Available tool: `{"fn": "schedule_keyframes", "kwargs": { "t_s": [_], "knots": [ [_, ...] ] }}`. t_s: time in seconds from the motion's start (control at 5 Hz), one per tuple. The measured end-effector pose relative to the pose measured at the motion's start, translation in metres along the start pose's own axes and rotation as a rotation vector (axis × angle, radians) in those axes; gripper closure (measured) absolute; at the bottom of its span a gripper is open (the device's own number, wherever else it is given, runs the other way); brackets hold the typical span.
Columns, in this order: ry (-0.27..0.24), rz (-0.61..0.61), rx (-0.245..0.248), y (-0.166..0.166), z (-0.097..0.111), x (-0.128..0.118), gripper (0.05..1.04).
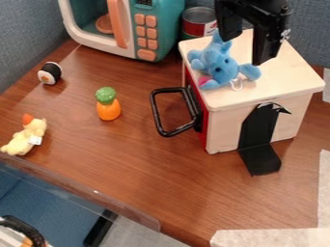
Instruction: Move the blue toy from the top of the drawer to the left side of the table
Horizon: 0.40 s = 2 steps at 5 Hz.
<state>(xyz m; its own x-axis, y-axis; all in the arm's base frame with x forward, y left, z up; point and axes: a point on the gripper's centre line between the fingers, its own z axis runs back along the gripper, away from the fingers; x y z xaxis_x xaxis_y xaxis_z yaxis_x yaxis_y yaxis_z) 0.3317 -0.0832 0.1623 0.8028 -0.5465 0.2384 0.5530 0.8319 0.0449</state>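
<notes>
Blue plush toy (222, 66) on the drawer's wooden top, open gripper (242, 51) above

Camera view: The black gripper hangs down from the top edge over the wooden drawer unit (283, 77), its jaws standing apart with a gap between them. The blue plush toy lies on the unit's top, at the side nearer the handle, by the fingertips; whether they touch it, I cannot tell. A white loop (237, 85) shows at the toy. The drawer has a red front (206, 123) and a black handle (156, 110); a bent black piece (258, 140) stands against the unit's side, its foot on the brown table (161, 173).

Behind are a teal toy microwave (161, 24) and, just beside it, a can (199, 20). Across the table's left side lie a toy sushi roll (49, 73), an orange toy with a green top (107, 104) and, nearest the front edge, a yellow plush duck (26, 136) with a white tag.
</notes>
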Motion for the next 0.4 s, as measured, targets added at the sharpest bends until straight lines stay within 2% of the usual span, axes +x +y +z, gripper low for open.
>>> {"fn": "schedule_keyframes", "kwargs": {
  "t_s": [0.2, 0.4],
  "knots": [
    [0.019, 0.011, 0.055, 0.010, -0.011, -0.002, 0.082],
    [0.013, 0.034, 0.112, 0.026, -0.014, -0.002, 0.083]
  ]
}}
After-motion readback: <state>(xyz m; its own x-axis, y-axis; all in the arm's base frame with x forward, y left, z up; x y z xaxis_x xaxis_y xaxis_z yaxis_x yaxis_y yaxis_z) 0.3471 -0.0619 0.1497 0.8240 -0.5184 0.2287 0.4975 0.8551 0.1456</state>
